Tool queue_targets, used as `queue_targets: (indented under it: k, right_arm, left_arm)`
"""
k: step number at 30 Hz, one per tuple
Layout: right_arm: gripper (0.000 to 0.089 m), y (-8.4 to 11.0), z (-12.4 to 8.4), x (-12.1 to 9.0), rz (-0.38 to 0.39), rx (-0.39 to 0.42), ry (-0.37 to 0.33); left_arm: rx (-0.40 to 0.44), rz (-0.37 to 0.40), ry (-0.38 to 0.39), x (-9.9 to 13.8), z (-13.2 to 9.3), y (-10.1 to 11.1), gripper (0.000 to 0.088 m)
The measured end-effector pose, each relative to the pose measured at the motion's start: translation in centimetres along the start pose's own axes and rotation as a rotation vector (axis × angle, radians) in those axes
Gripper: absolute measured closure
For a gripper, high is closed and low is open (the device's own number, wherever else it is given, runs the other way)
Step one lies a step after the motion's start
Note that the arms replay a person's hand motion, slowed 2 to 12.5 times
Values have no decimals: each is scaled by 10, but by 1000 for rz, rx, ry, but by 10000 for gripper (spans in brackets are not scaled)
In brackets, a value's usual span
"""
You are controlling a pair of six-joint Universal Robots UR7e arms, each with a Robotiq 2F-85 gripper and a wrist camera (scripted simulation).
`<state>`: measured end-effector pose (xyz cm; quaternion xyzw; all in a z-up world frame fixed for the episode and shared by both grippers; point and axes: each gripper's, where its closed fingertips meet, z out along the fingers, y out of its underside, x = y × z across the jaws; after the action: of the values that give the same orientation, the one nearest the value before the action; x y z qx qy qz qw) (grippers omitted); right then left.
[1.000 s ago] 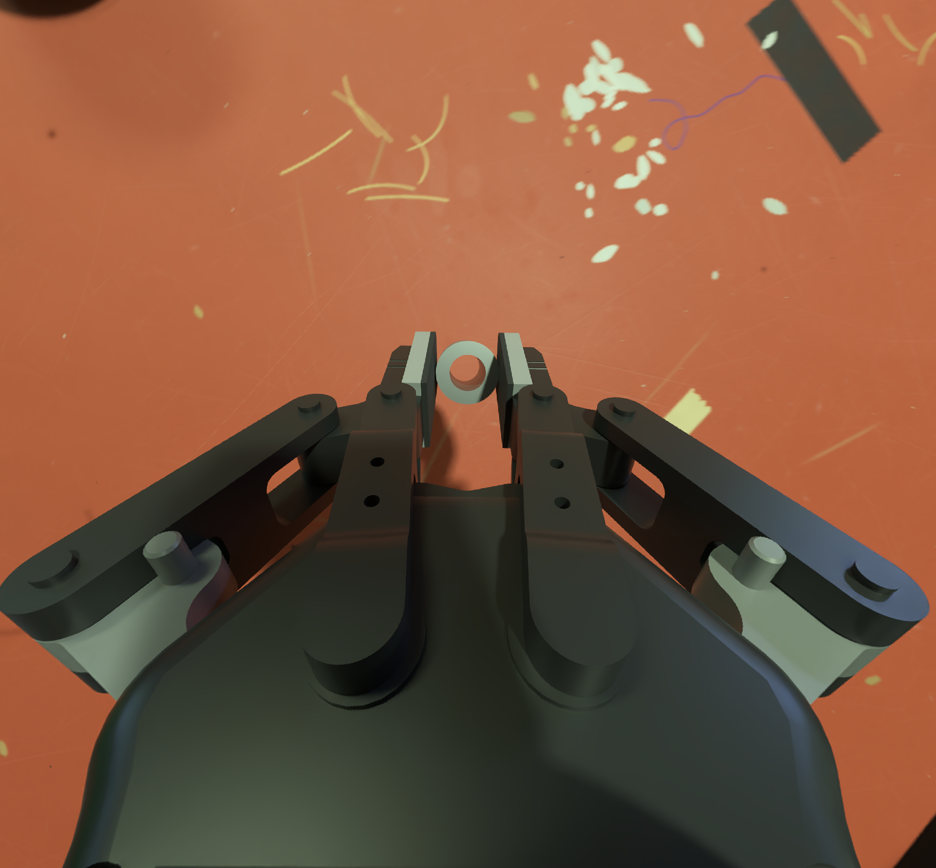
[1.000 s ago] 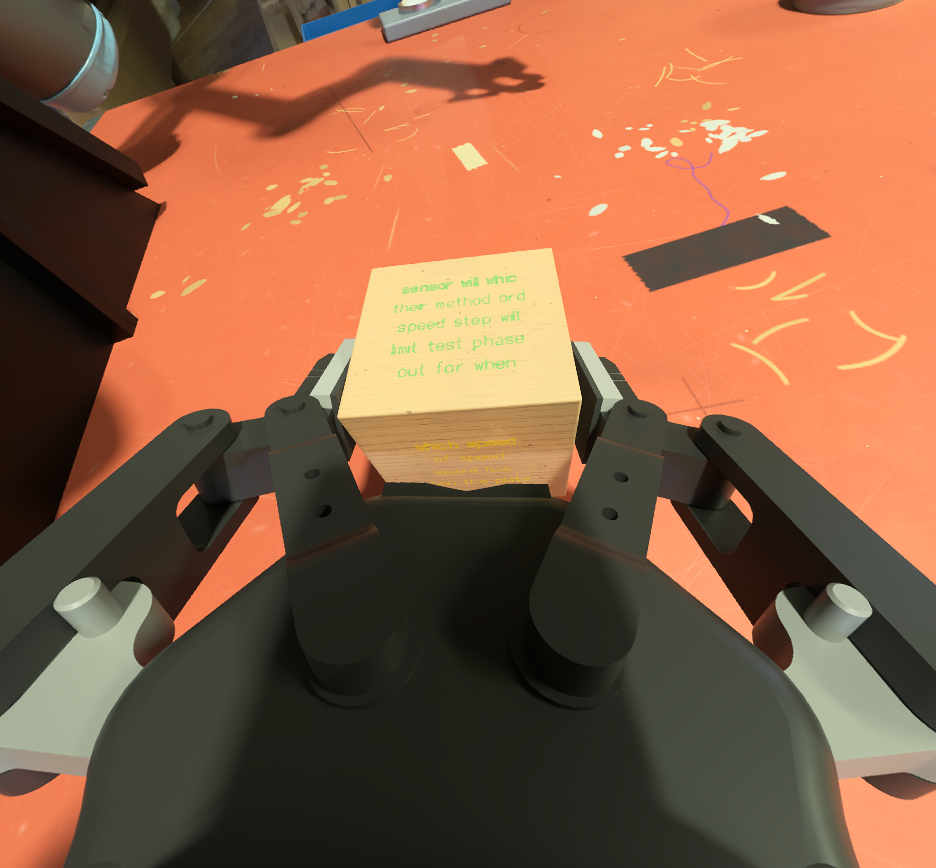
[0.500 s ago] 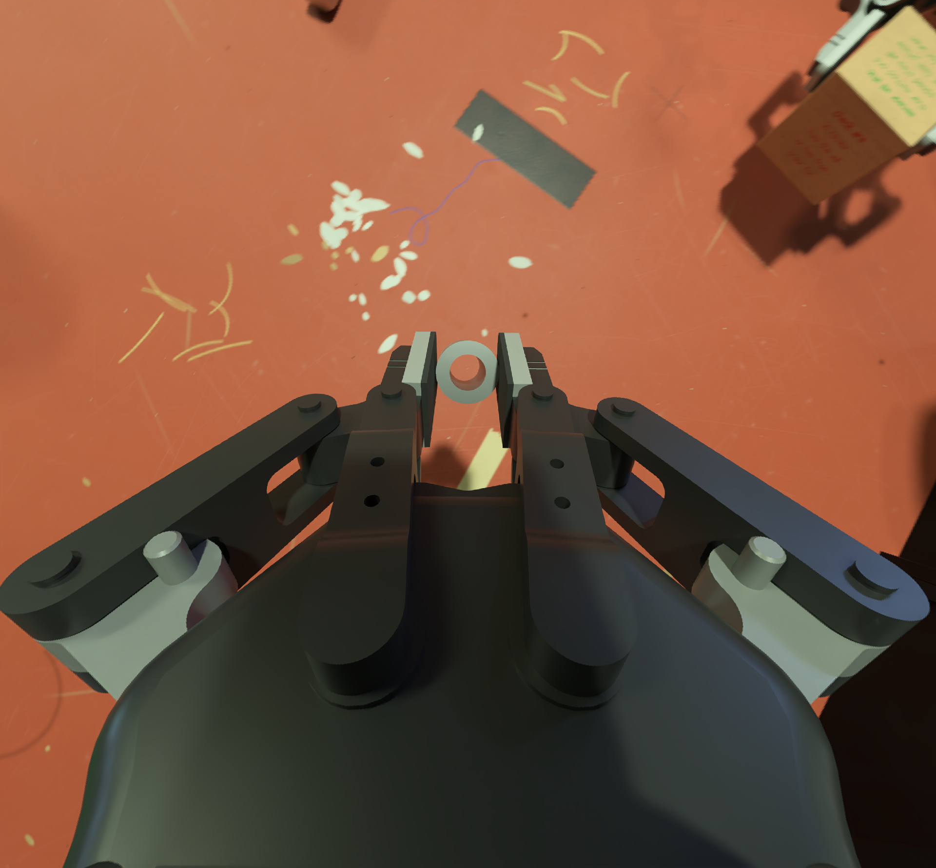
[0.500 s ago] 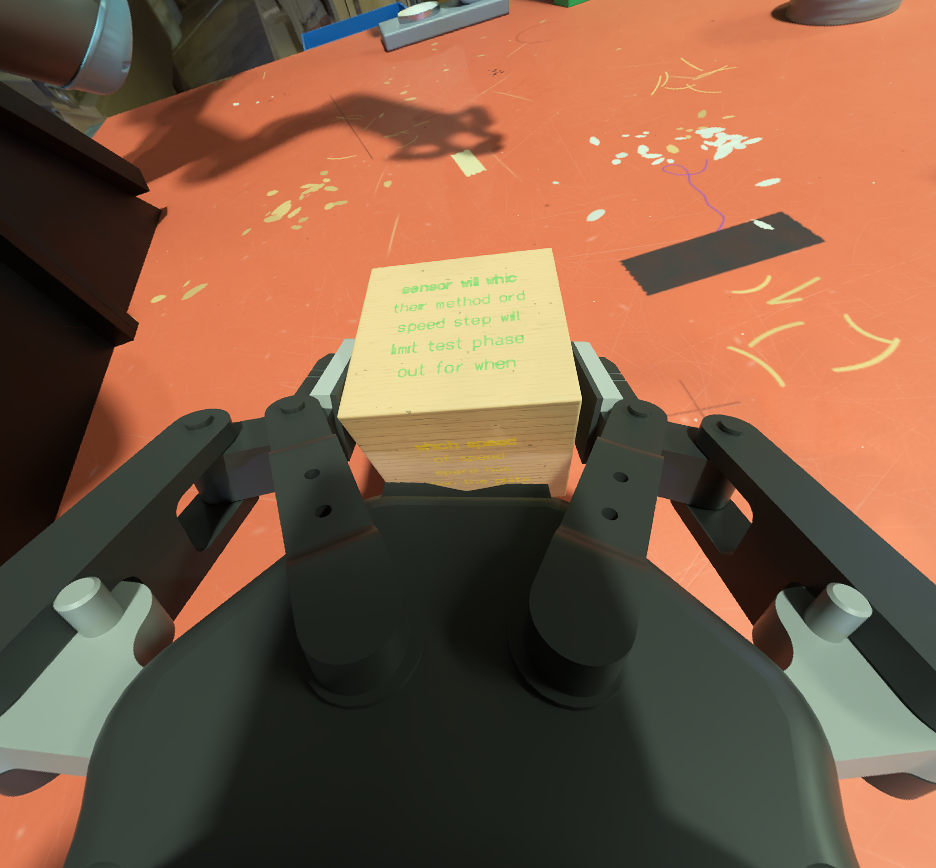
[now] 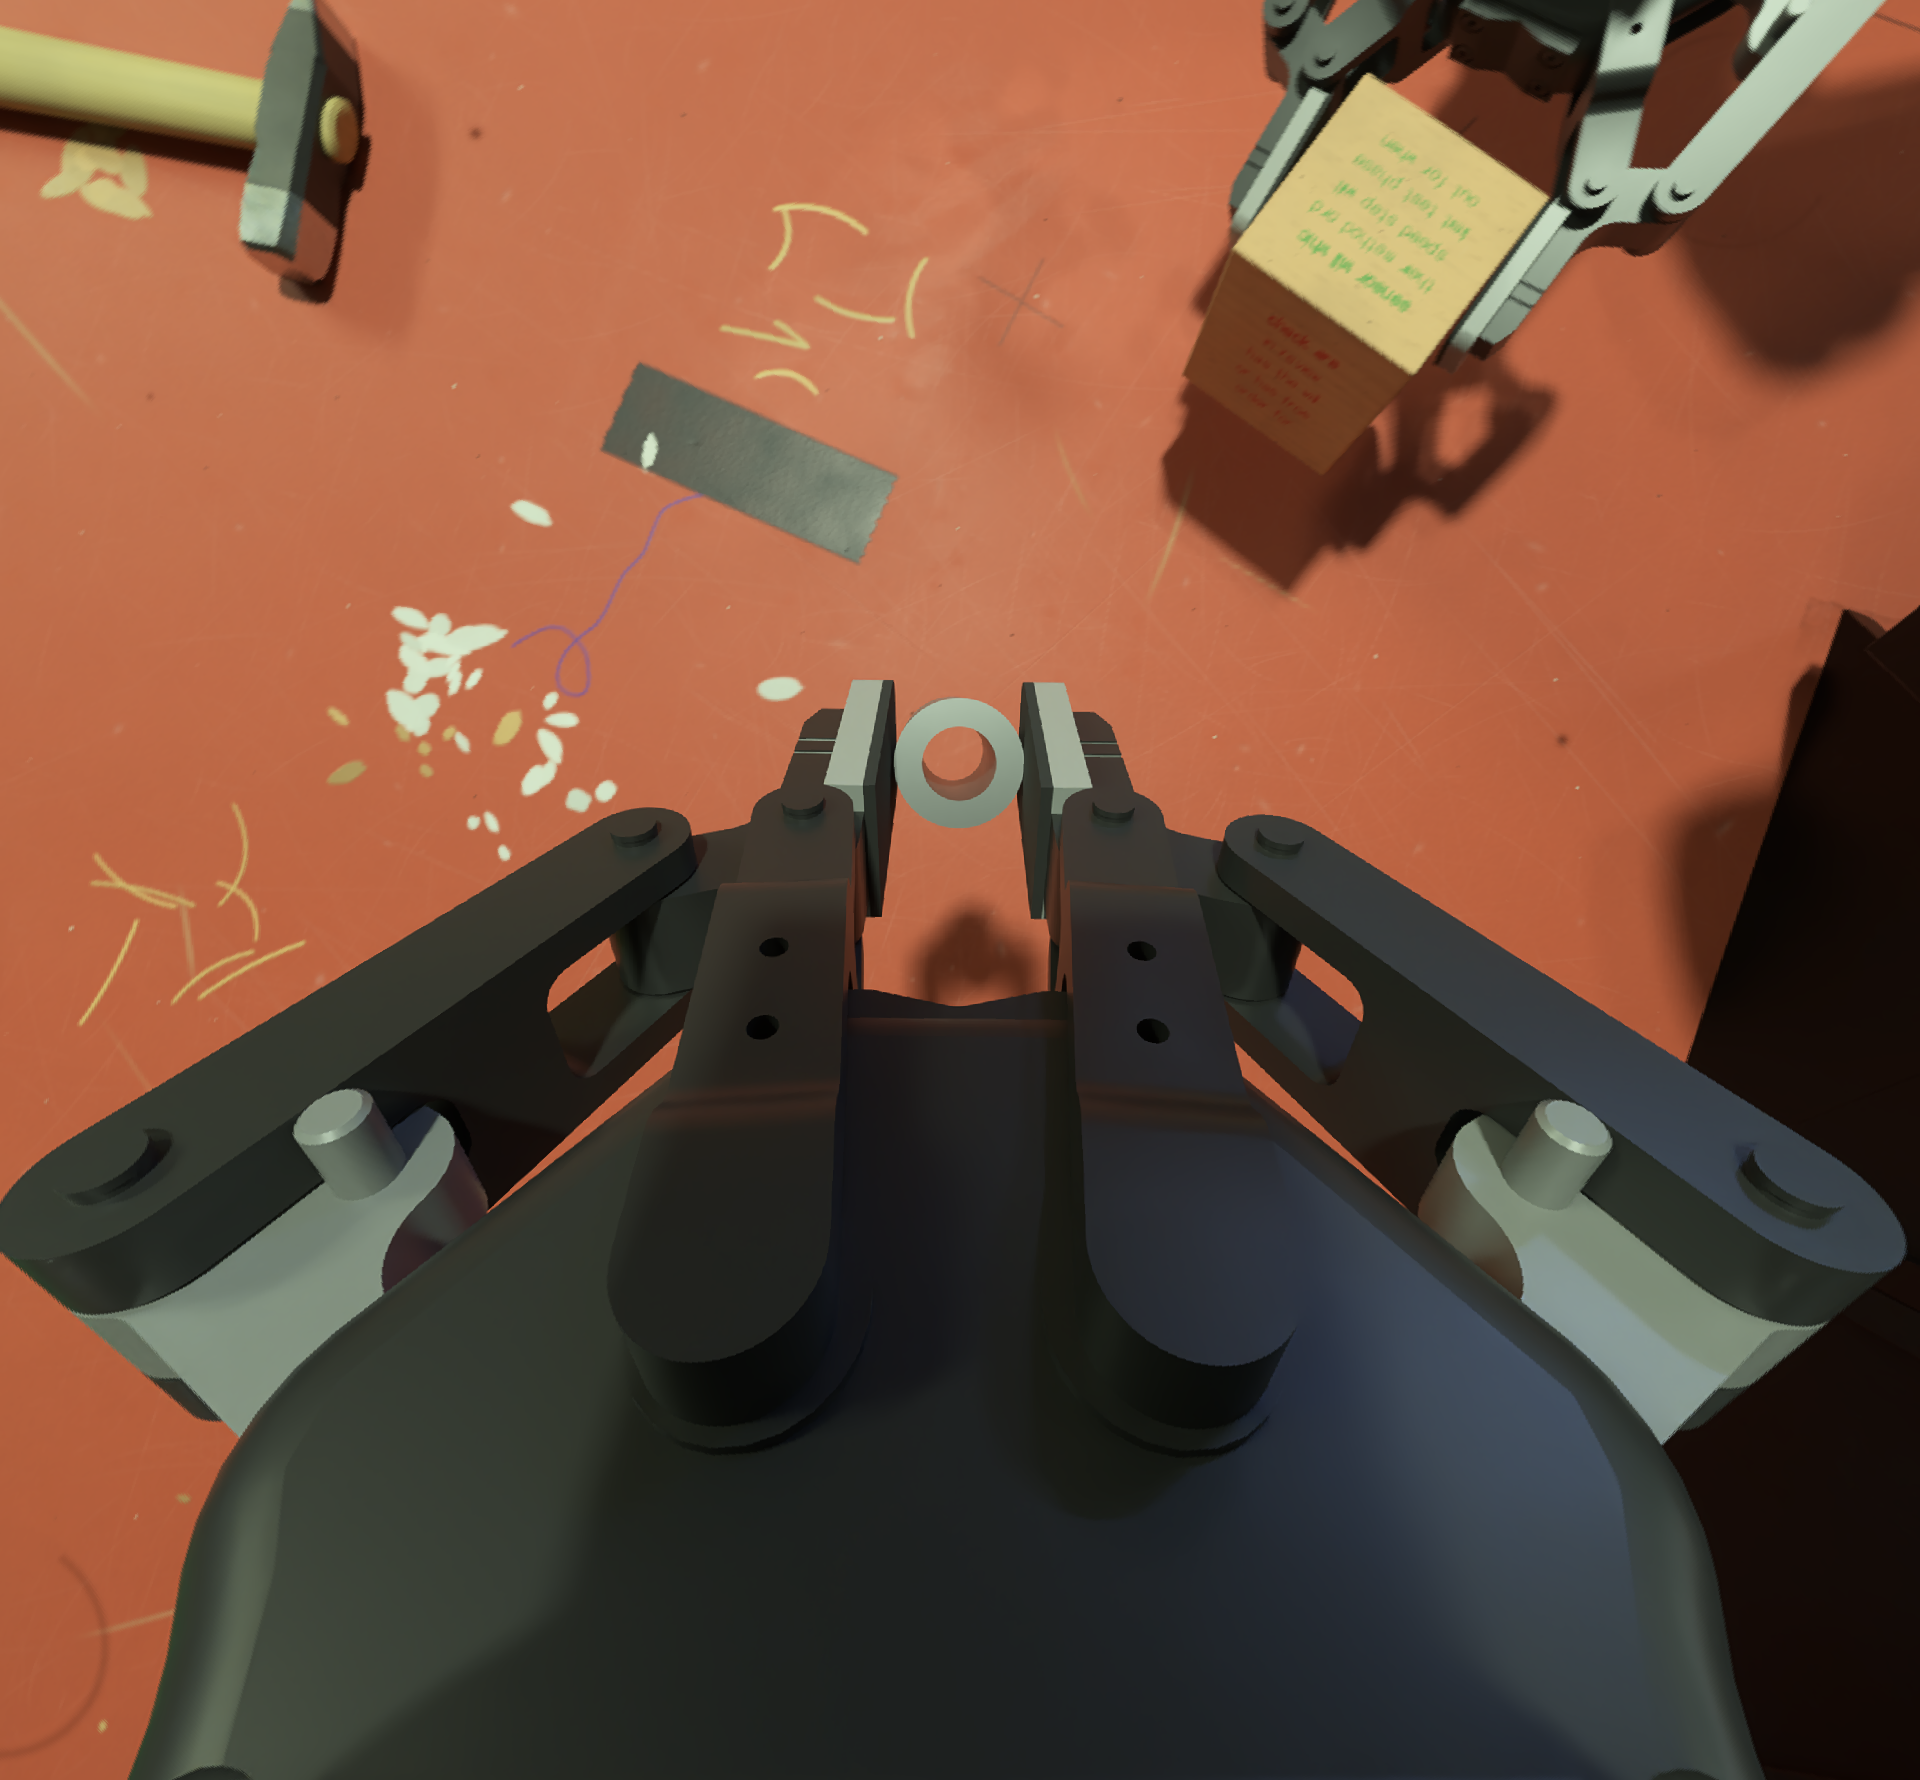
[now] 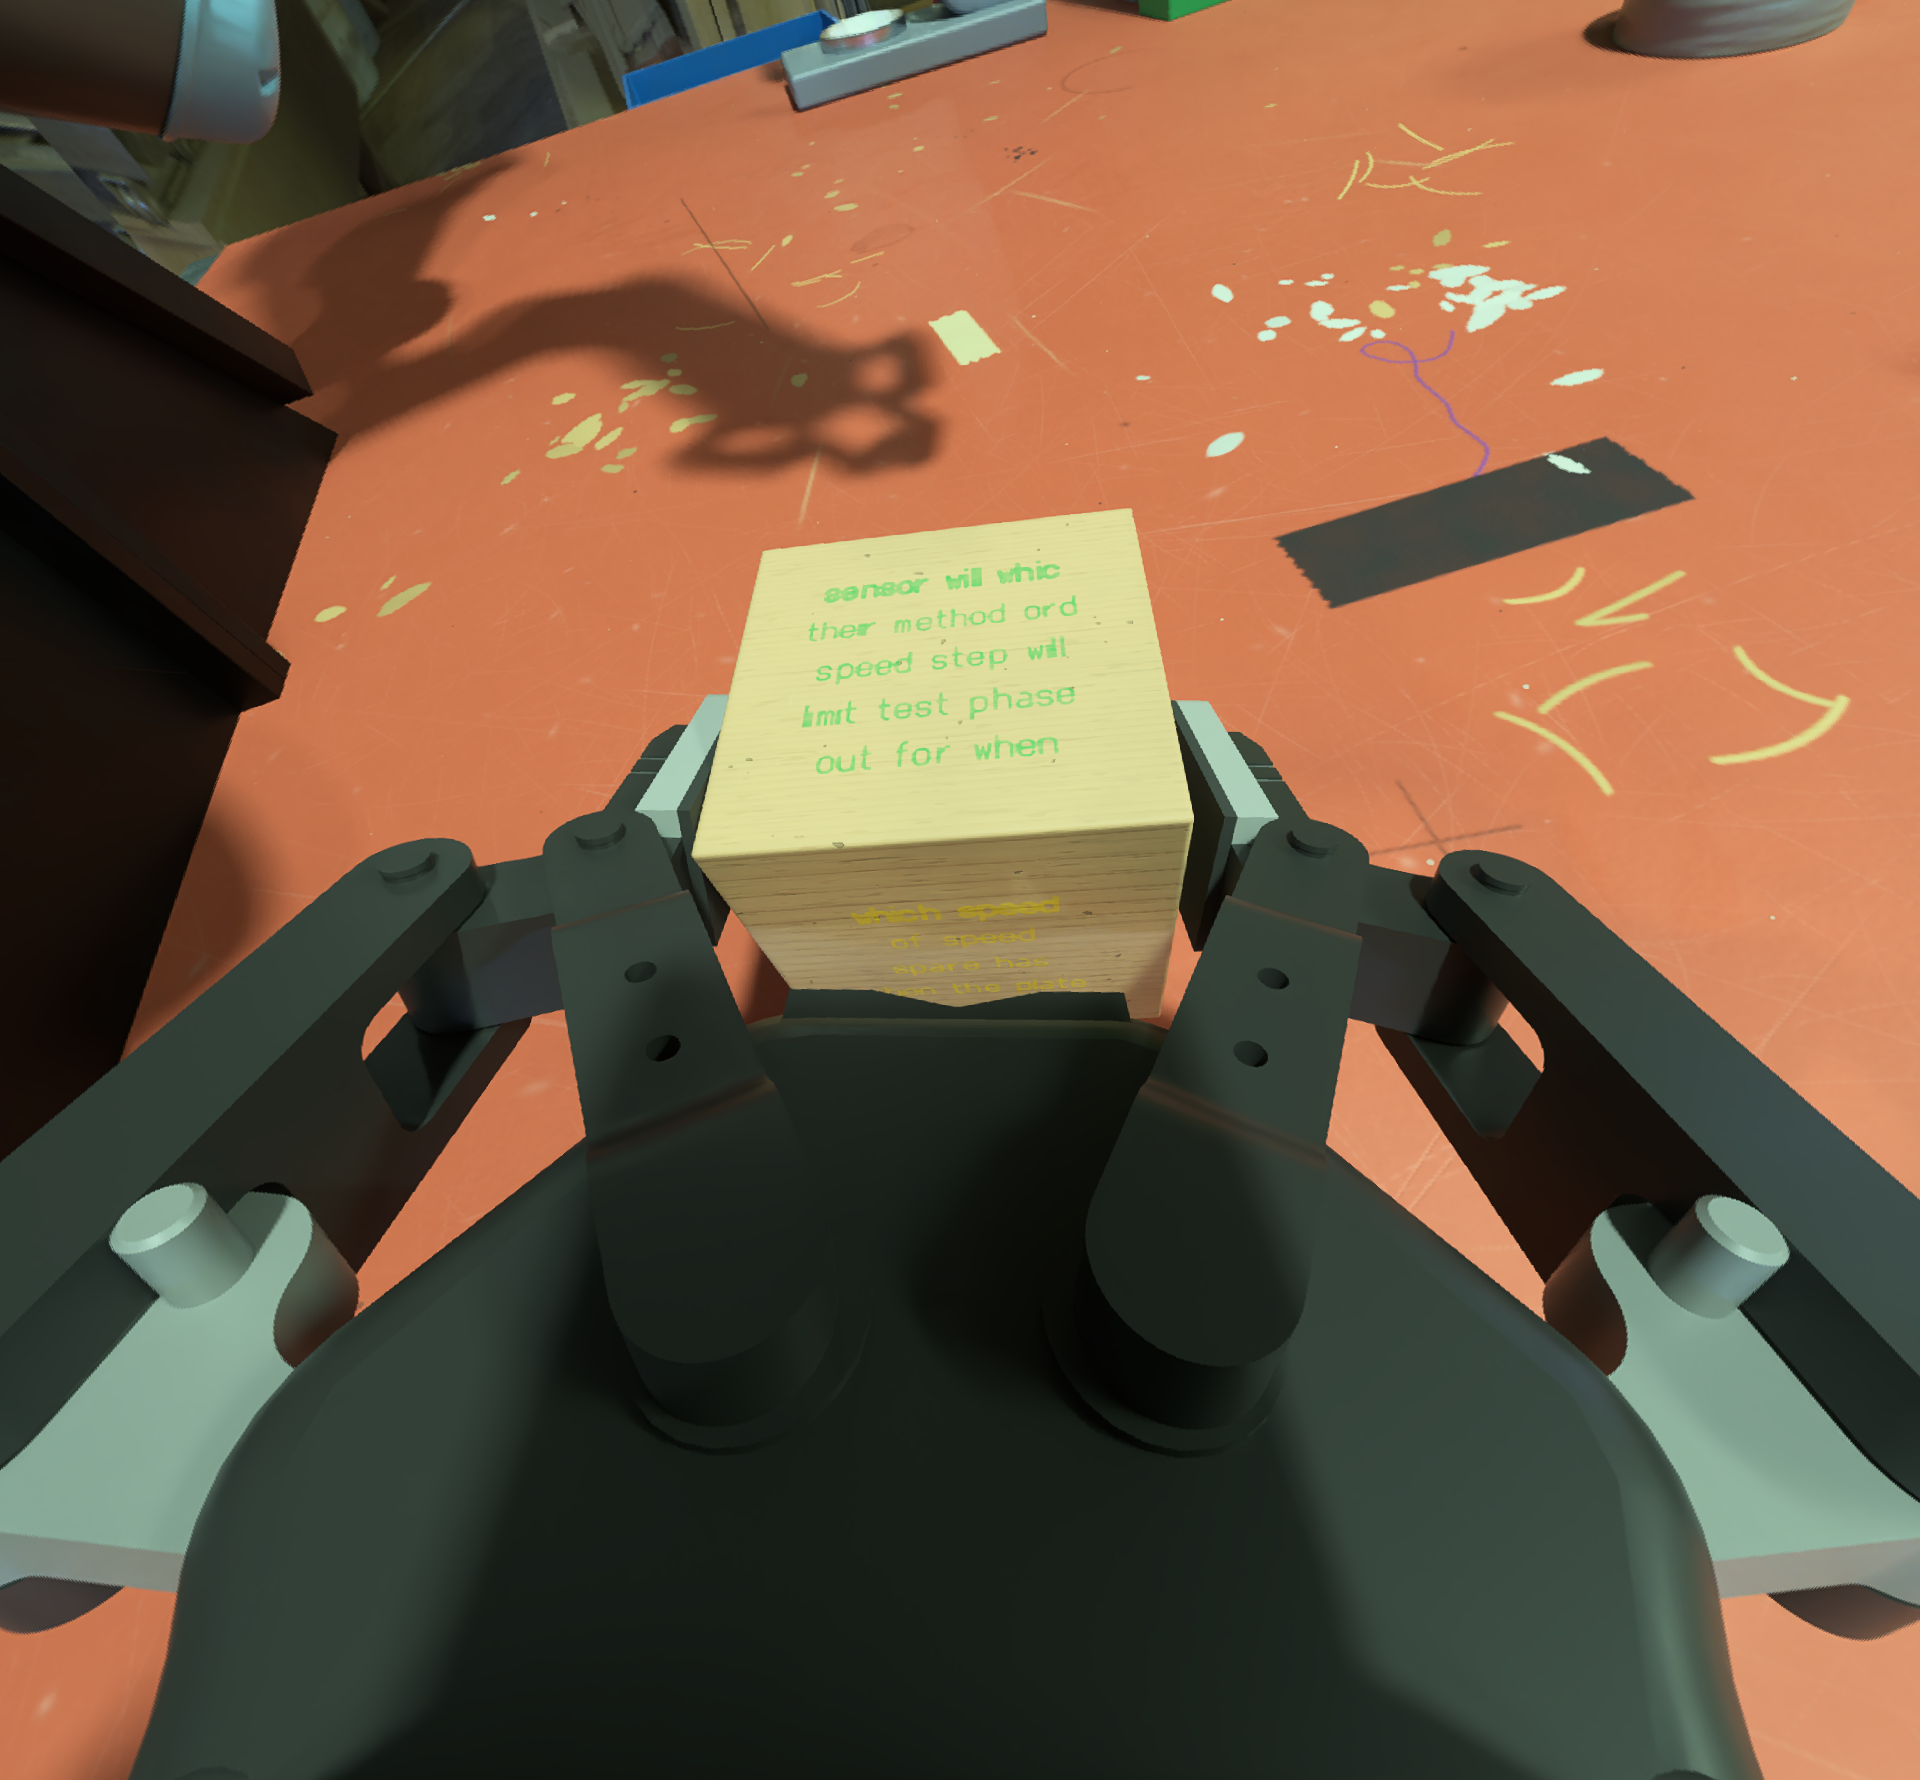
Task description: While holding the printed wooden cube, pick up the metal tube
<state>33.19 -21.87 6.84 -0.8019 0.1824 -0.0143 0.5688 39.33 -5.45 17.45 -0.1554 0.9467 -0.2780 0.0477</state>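
Sitting btwn L fingers (image 5: pixel 862 754): metal tube (image 5: pixel 958 762)

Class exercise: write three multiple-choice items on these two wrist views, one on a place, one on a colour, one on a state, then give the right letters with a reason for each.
1. Where does the hammer lie in the left wrist view?
A. upper left
B. lower right
C. between the pads

2. What colour is the table?
A. blue
B. orange-red
C. white

3. What is the state of the metal tube?
A. lying loose on the table
B. clamped in the left hand
C. standing on the printed wooden cube

Answers:
1 A: its head and wooden handle sit at the upper left.
2 B: the bare surface is orange-red in both views.
3 B: both pads press its sides; the right hand grips the cube.
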Motion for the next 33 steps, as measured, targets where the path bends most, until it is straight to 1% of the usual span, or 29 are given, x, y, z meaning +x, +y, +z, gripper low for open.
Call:
queue_targets:
  k: [7,12,18,28,33]
  right_arm:
    - [242,0,0,-1,-3,-2,-3]
    - [242,0,0,-2,-3,0,-6]
    - [242,0,0,-3,-5,-1,-10]
    - [242,1,2,-5,-9,-8,-17]
    - [242,1,2,-5,-11,-12,-19]
  left_arm:
    - [-13,50,39,26,14,-12,668]
    - [-19,71,59,36,23,-17,668]
    - [-29,76,80,41,31,-21,668]
    - [-42,100,73,42,38,-26,668]
    - [-48,105,82,42,42,-28,668]
